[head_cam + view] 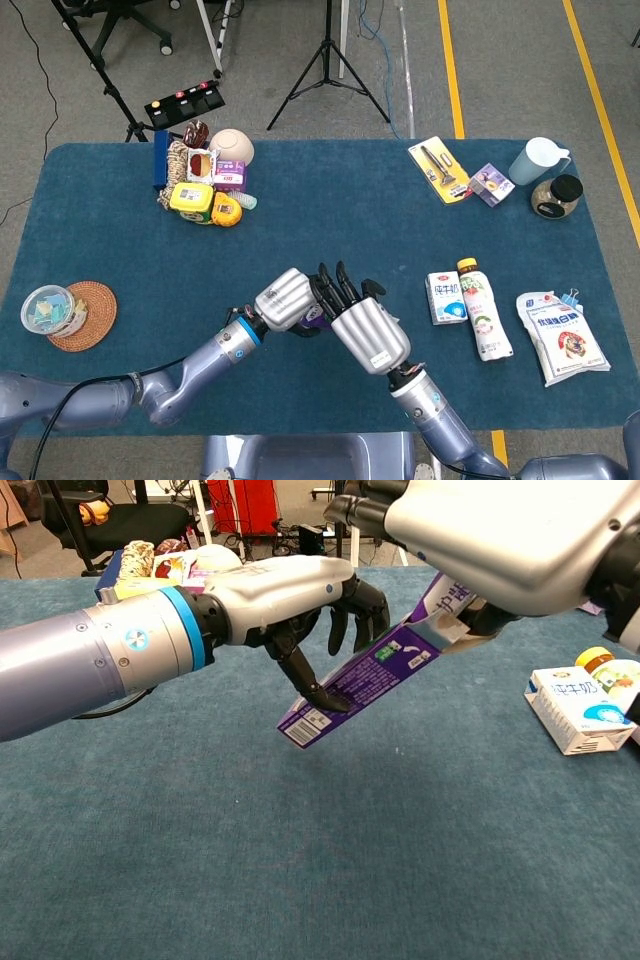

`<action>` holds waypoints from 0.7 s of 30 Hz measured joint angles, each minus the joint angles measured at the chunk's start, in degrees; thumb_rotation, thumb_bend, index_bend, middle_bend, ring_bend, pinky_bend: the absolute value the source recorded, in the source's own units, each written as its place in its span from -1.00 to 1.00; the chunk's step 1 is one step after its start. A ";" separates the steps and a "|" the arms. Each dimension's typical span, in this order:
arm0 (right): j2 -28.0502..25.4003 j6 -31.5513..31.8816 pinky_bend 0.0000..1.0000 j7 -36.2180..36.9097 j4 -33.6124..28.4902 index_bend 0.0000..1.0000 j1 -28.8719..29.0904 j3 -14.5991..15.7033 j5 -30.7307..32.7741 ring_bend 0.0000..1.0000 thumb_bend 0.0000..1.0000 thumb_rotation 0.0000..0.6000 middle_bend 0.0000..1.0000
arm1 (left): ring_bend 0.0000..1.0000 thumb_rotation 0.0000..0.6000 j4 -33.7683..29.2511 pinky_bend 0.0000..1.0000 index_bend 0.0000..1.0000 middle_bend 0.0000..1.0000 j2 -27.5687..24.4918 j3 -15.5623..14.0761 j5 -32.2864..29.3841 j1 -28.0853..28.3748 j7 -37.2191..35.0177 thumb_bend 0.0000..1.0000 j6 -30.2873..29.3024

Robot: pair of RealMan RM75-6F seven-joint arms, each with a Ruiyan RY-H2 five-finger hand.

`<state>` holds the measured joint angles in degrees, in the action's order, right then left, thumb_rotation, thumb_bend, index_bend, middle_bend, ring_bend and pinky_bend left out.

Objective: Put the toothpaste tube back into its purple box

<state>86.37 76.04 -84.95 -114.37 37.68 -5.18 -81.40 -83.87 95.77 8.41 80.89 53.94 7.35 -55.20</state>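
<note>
Both hands meet at the near middle of the blue carpeted table point(330, 215), and we record them on one item: the long purple cardboard toothpaste box point(372, 679), held clear of the surface and tilted, barcode end low toward the left, far end raised. We see the left hand point(300, 600) gripping the box near its lower end, dark fingers point(305, 675) curled around it. The right hand point(500, 535) covers the upper end; its fingers are stretched open. We cannot make out the toothpaste tube; the upper end is hidden. To the right we note a small white milk carton point(442, 297), a white drink bottle with orange cap point(478, 305) and a white snack bag point(562, 335). At the left edge sits a bowl on a woven coaster point(90, 318). Farther back lie a heap of assorted packets point(205, 180), a yellow card pack point(438, 170), a pale blue jug point(537, 160) and a dark-lidded jar point(557, 195).
</note>
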 measured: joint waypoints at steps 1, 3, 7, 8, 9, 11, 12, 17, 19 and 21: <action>-0.07 0.15 0.08 0.05 0.12 -0.91 -0.11 -0.02 -0.32 -0.71 -0.05 1.00 -0.85 | -0.06 1.00 0.37 0.43 0.17 0.04 0.23 0.03 0.28 -0.14 -0.91 -0.54 -0.33; -0.18 0.43 0.08 0.16 0.32 -0.91 -0.30 -0.13 -0.70 -0.72 -0.05 1.00 -0.85 | -0.06 1.00 0.86 0.43 0.17 0.04 0.55 0.11 0.59 -0.38 -2.53 -0.54 -0.81; -0.35 1.22 0.08 0.72 1.02 -0.91 -0.68 -0.56 -2.02 -0.74 -0.05 1.00 -0.87 | -0.06 1.00 2.64 0.43 0.17 0.04 1.34 0.38 1.55 -1.03 -7.48 -0.54 -2.26; -0.34 1.44 0.07 0.92 1.25 -0.92 -0.74 -0.68 -2.50 -0.75 -0.05 1.00 -0.89 | -0.06 1.00 3.08 0.43 0.17 0.04 1.47 0.43 1.75 -1.16 -8.52 -0.54 -2.51; -0.32 1.68 0.06 1.19 1.50 -0.92 -0.80 -0.83 -3.04 -0.76 -0.05 1.00 -0.90 | -0.06 1.00 3.51 0.43 0.17 0.04 1.58 0.49 1.89 -1.28 -9.50 -0.54 -2.69; -0.26 2.30 0.05 2.05 2.19 -0.94 -0.93 -1.24 -4.51 -0.78 -0.05 1.00 -0.91 | -0.06 1.00 4.59 0.43 0.17 0.04 1.79 0.60 2.14 -1.52 -11.42 -0.54 -2.94; -0.23 2.64 0.05 2.43 2.46 -0.94 -1.02 -1.49 -5.14 -0.78 -0.05 1.00 -0.92 | -0.06 1.00 5.05 0.43 0.17 0.04 1.89 0.65 2.19 -1.63 -12.08 -0.54 -3.01; -0.32 3.78 0.05 3.92 2.23 -0.98 -1.84 -2.31 -6.74 -0.79 -0.07 1.00 -0.95 | -0.06 1.00 6.66 0.43 0.17 0.04 2.41 0.88 2.23 -2.07 -14.87 -0.54 -3.22; -0.45 3.86 0.05 4.50 1.80 -0.99 -2.08 -2.15 -7.44 -0.80 -0.08 1.00 -0.97 | -0.06 1.00 7.06 0.43 0.17 0.04 2.55 0.94 2.18 -2.15 -15.57 -0.54 -3.15; -0.59 3.75 0.05 4.68 1.81 -0.99 -2.15 -1.83 -8.71 -0.80 -0.08 1.00 -0.98 | -0.06 1.00 7.53 0.43 0.17 0.04 2.74 1.07 2.04 -2.17 -16.29 -0.54 -2.90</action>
<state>85.78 79.79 -80.27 -112.56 35.53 -7.01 -90.11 -76.34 98.51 9.47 82.93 51.77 -8.94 -58.11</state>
